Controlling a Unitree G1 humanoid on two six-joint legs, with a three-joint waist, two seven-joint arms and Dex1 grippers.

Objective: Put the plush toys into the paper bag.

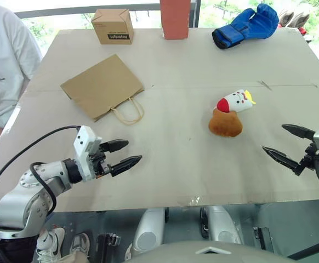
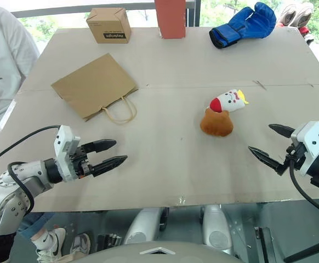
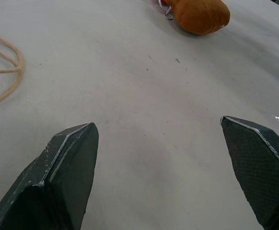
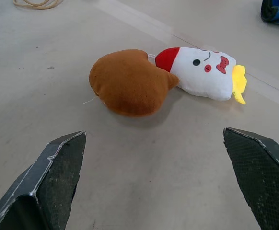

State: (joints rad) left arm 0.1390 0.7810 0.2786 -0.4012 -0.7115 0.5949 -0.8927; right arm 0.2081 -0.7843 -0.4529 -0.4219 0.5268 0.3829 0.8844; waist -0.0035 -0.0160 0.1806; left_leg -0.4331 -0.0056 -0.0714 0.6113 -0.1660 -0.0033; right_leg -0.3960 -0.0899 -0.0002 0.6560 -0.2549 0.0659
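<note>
Two plush toys lie touching right of the table's middle: an orange-brown fuzzy lump (image 1: 225, 123) and, just behind it, a white doll (image 1: 236, 101) with a red end and yellow crown. The brown paper bag (image 1: 101, 86) lies flat at the left, its loop handles (image 1: 127, 111) pointing toward me. My left gripper (image 1: 127, 153) hovers open over the near left of the table, well short of the bag. Near the right edge my right gripper (image 1: 283, 143) is open too, pointing at the toys (image 4: 130, 81) from a short distance away.
A small printed cardboard box (image 1: 113, 26) and a red-brown upright block (image 1: 175, 18) stand at the far edge. A blue boxing glove (image 1: 246, 25) lies far right. A person in a white shirt (image 1: 3, 60) stands at the table's left side. The table (image 1: 176, 159) is covered in cardboard.
</note>
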